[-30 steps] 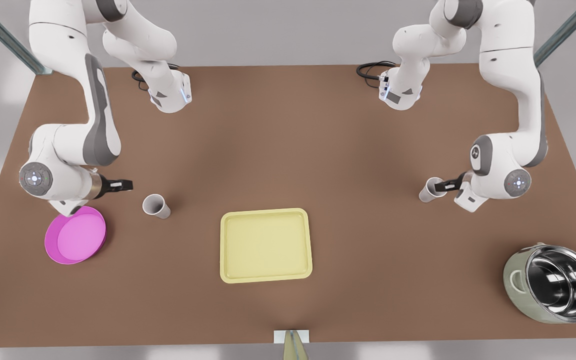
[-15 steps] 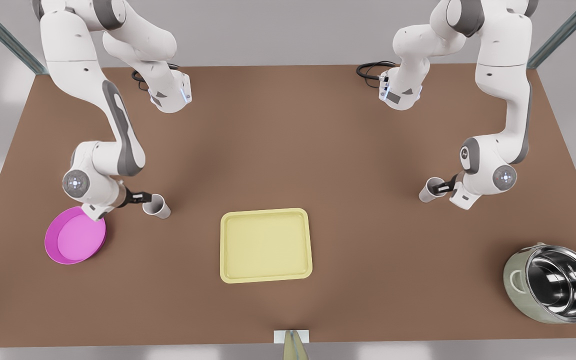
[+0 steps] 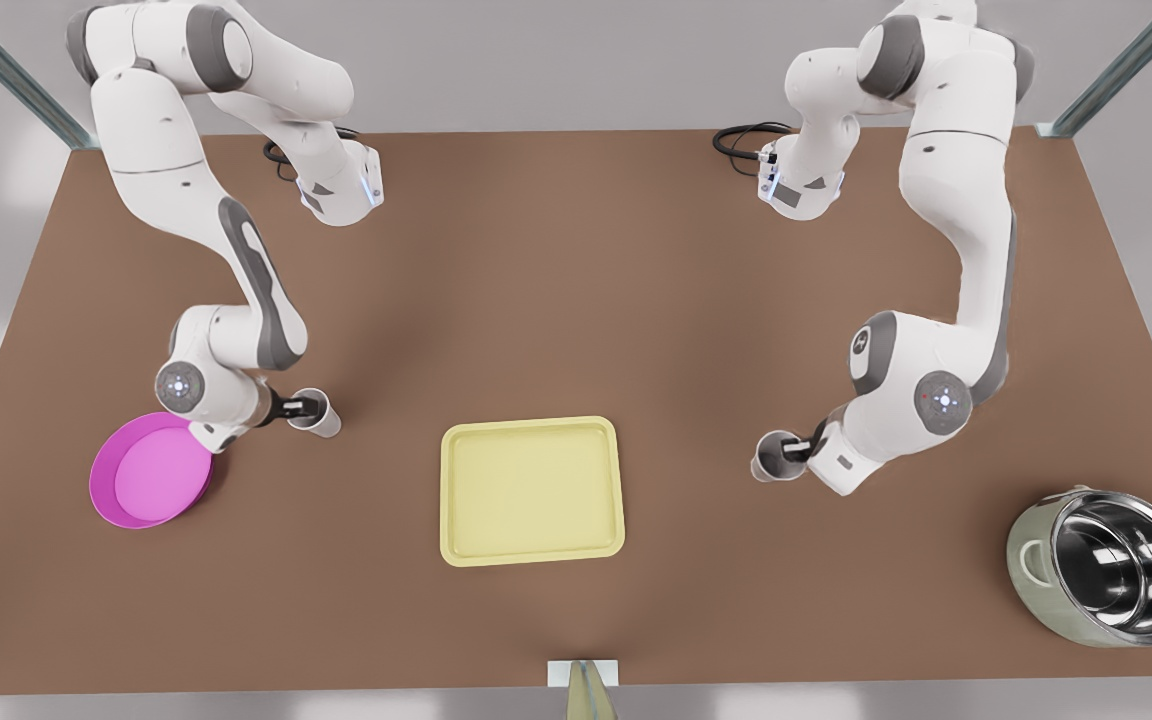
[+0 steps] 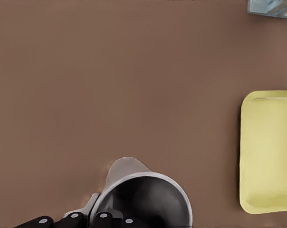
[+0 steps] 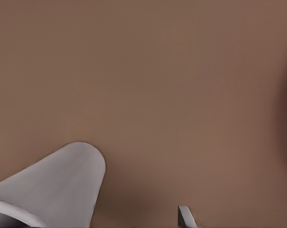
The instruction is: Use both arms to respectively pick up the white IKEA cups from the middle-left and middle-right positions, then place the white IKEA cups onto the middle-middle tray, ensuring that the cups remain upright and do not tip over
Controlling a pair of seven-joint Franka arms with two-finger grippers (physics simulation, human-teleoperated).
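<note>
Left end effector (image 3: 791, 452) is at mid-right of the front view, narrow, pinching the rim of the held cup (image 3: 768, 462) with one finger inside and one outside. The left wrist view shows the same grip (image 4: 98, 216) at the bottom edge, with the held cup (image 4: 143, 199) mouth-up toward the camera. That cup sits right of the tray (image 3: 451, 490) in the front view, apart from it and not over it; can't tell whether it is clear of the bench (image 3: 576, 300). In the left wrist view the tray (image 4: 267, 152) is at the right edge, apart from the cup. Right end effector (image 3: 304, 408) is at mid-left of the front view, tip at the rim of the second cup (image 3: 321, 415). It is not clamped: in the right wrist view one finger (image 5: 184, 216) at the bottom edge stands clear of the wall of the second cup (image 5: 58, 185), so the jaws are apart. The second cup is on the bench, left of the tray and well apart from it, upright. Pink dish (image 3: 101, 480) lies lower left, just beside the right arm's wrist. Pot (image 3: 1026, 560) is at lower right, well apart from everything. Tray is centre-frame with nothing on it.
</note>
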